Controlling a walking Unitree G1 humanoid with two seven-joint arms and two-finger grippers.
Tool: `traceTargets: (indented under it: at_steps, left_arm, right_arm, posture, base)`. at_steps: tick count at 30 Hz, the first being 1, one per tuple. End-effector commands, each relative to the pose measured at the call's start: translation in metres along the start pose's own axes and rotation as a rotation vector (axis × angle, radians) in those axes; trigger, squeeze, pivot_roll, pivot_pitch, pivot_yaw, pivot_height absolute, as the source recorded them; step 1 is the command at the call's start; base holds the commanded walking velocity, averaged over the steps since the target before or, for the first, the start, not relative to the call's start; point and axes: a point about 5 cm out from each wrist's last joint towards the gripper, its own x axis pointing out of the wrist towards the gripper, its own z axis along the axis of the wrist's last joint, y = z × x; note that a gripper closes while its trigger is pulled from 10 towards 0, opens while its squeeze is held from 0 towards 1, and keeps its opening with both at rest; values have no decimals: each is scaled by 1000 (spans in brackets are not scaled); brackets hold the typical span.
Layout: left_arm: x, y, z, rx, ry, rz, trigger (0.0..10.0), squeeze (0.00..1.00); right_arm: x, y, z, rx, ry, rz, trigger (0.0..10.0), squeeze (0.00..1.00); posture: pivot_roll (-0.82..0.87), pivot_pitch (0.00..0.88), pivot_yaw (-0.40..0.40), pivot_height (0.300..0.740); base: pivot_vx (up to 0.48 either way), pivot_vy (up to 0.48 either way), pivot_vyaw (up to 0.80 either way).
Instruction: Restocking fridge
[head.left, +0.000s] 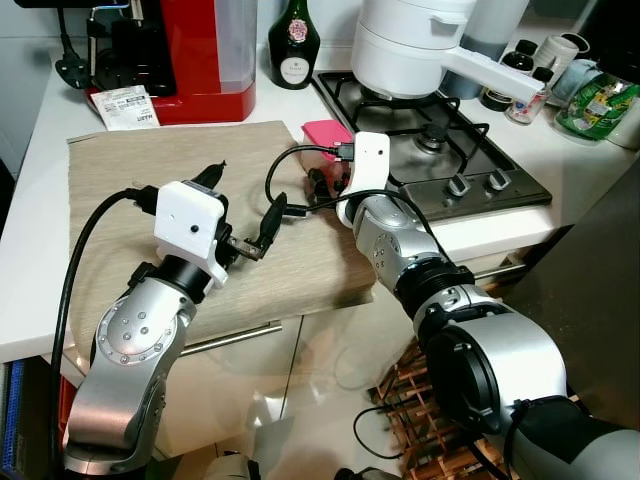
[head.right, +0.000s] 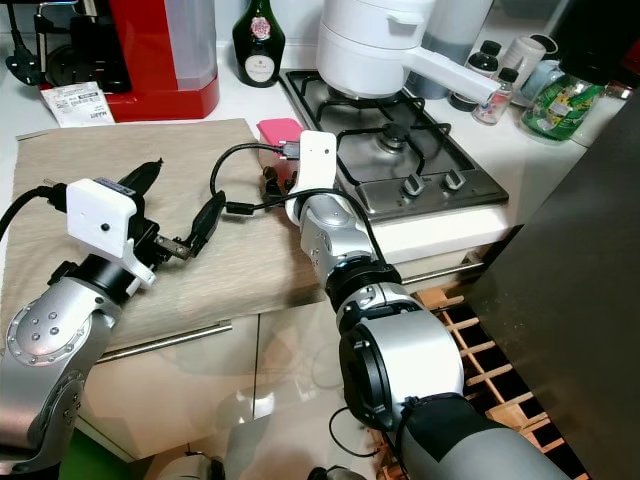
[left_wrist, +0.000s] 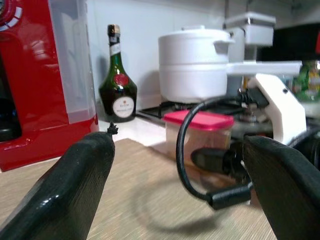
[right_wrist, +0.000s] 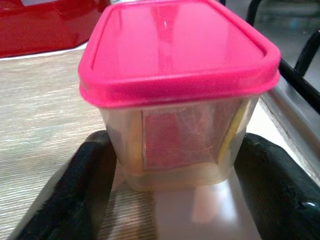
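Pink-lidded container: on counter beside hob; right tool wide, straddling it for pickup. Left tool wide, empty.

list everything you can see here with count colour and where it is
container: 1, clear with pink lid, on the counter between board and hob, between the right claw's fingers
wooden board: 1, light brown, on the white counter
coffee machine: 1, red, behind the board
packet: 1, white, beside the coffee machine
bottle: 1, dark green, at the back
hob: 1, steel, right of the board
pot: 1, white, on the hob
small jars: several, far right of the counter
left claw: 1, black, open above the board
right claw: 1, black, open around the container
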Motion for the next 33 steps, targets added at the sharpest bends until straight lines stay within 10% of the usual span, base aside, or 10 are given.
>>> traceTargets:
  at_steps: [1, 16, 24, 33]
  left_arm:
    - [0, 0, 6, -6, -21, 21, 10000, 0]
    - [0, 0, 7, -32, -16, 128, 10000, 0]
    - [4, 16, 0, 39, 13, 289, 10000, 0]
    - [9, 30, -18, -2, 26, 482, 10000, 0]
  right_arm:
    - [1, 0, 11, -17, -32, 10, 0, 0]
    - [1, 2, 15, -64, -72, 58, 0, 0]
    - [-8, -9, 52, -192, -365, 21, 0, 0]
    - [-61, -48, 59, -342, -736, -62, 0, 0]
  posture:
    - [190, 52, -114, 740]
    - [190, 46, -110, 740]
    - [187, 33, -119, 740]
    - [122, 0, -130, 740]
  base:
    - [0, 0, 0]
    - [0, 0, 0]
    - [0, 0, 0]
    - [0, 0, 0]
